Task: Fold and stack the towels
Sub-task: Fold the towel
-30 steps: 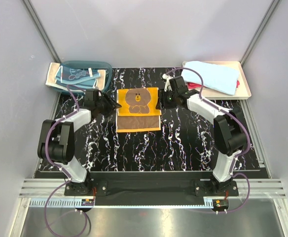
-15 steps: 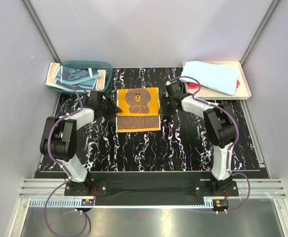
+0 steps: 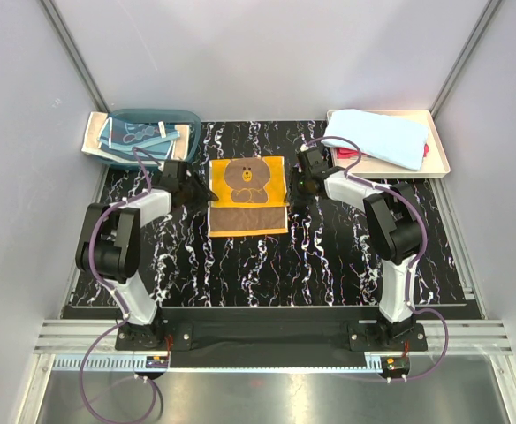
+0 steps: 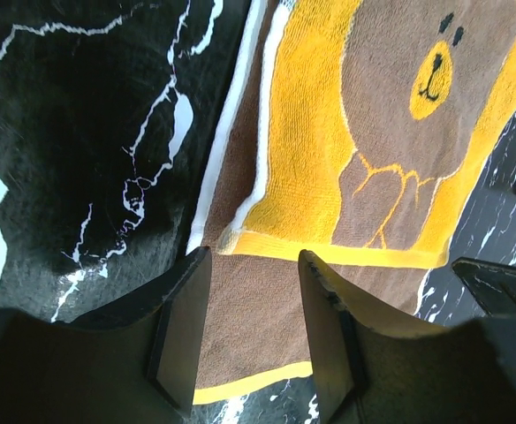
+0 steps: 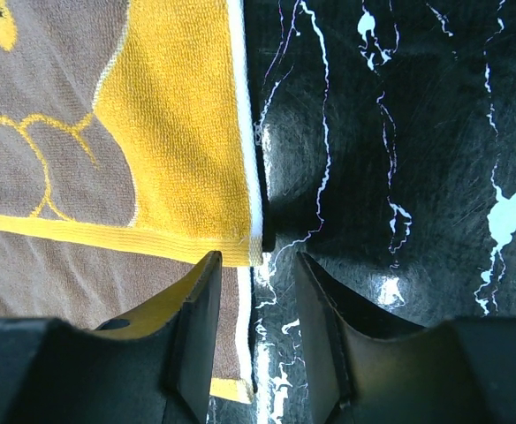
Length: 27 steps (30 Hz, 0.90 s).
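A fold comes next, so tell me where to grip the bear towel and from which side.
Pinch the bear towel at its side edges: left end effector from the left, right end effector from the right, coming in low. It lies flat on the table, so those edges likely offer a lip.

pale grey walls (image 3: 267, 53) — black white-veined table (image 3: 329, 256)

The left arm (image 3: 117, 243) at lower left and the right arm (image 3: 402, 231) at lower right both have bulky black joints and pale grey-white links. A thin purple cable (image 3: 80, 375) loops along each. Their fingers (image 4: 180, 329) are flat, matte black wedges.
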Available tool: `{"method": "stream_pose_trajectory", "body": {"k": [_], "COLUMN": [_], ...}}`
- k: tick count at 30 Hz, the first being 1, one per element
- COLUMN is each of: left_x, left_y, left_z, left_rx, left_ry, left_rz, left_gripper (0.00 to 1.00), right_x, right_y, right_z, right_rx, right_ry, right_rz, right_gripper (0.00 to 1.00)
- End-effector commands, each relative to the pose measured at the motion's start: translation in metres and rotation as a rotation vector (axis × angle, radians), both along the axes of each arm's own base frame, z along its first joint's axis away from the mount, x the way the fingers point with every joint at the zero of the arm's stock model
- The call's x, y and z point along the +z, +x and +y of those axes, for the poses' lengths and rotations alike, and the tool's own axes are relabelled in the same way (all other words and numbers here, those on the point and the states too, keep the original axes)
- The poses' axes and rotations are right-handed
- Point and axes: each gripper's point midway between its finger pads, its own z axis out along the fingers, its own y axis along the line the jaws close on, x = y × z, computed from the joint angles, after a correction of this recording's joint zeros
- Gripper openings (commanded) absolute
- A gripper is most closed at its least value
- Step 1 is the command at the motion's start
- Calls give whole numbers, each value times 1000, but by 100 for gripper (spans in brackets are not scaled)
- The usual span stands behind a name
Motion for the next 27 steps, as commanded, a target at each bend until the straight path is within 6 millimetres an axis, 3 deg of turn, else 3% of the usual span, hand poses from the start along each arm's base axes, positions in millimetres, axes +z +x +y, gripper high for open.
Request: {"method": "stream_pose_trajectory", "body": {"k": [1, 18, 27], "left_x": [11, 4, 6], "left_y": [19, 26, 28], "left_z": [3, -1, -2], "left_rx": [6, 3, -3], "left_ry": [32, 30, 27], "left_rz": [-54, -47, -53], "left_gripper": [48, 41, 29], "right_x": [7, 2, 0], "right_y": [14, 16, 19], "right_z": [1, 3, 5], "right_rx": [-31, -48, -53], "right_ry": [7, 14, 17], "right_rz": [-42, -34, -25], "right_gripper": [45, 40, 38]}}
